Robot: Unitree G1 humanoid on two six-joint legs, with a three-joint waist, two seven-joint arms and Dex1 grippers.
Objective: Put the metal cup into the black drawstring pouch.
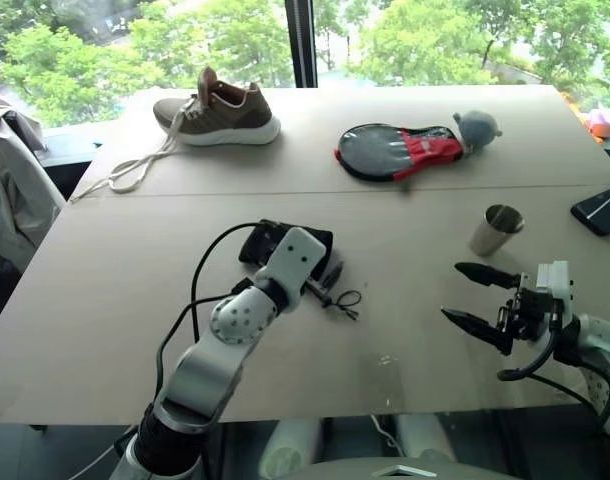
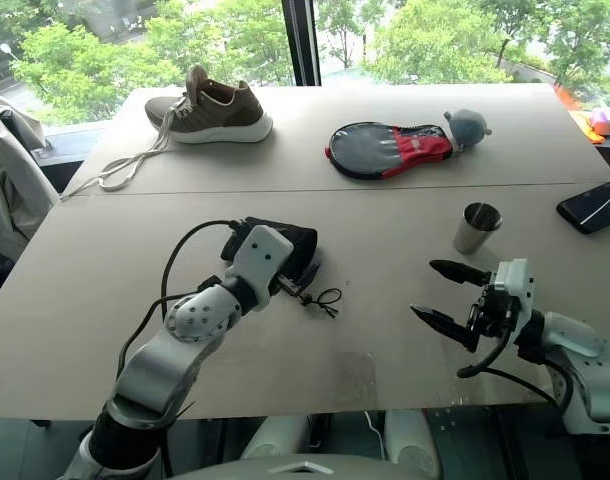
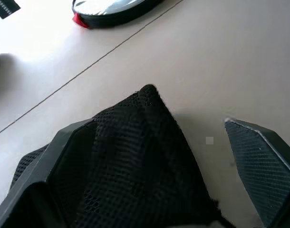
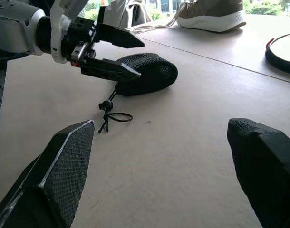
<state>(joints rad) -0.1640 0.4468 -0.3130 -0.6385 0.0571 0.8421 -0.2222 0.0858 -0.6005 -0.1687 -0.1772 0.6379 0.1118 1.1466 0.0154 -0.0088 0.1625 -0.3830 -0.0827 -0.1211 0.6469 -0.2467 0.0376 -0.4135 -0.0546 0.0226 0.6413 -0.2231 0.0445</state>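
Jaws on your left gripper (image 4: pixel 117 56) stand apart over the black drawstring pouch (image 4: pixel 149 73), the right gripper (image 1: pixel 475 297) also open short of the upright metal cup (image 1: pixel 496 229), so a shallow pinch may clamp the limp pouch shut.

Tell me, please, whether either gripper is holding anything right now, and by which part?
Nothing is held. The left gripper is open at the black drawstring pouch; the right gripper is open, apart from the metal cup.
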